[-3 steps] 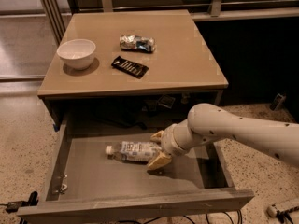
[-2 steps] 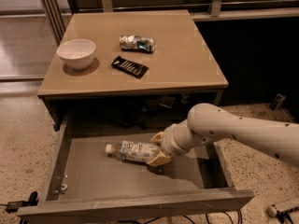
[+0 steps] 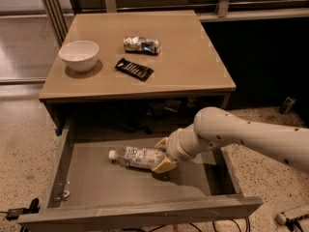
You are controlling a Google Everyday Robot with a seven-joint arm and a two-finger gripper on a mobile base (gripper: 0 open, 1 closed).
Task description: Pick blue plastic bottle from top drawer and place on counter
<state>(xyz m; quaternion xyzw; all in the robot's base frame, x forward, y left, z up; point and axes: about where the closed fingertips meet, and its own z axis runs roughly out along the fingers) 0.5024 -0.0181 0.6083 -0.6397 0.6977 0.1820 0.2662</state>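
Note:
The blue plastic bottle (image 3: 137,157) lies on its side in the open top drawer (image 3: 96,187), white cap pointing left. My gripper (image 3: 162,154) reaches in from the right on a white arm, its tan fingers (image 3: 164,166) set on either side of the bottle's right end, one behind and one in front. The bottle rests on the drawer bottom. The tan counter (image 3: 193,52) is above the drawer.
On the counter stand a white bowl (image 3: 78,55), a black striped wrapper (image 3: 134,69) and a silver-blue foil packet (image 3: 141,44). A small metal piece (image 3: 63,194) lies in the drawer's front left corner. Cables and a power strip (image 3: 289,216) lie on the floor.
The gripper has closed on the bottle's right end. The bottle has stayed in place on the drawer bottom.

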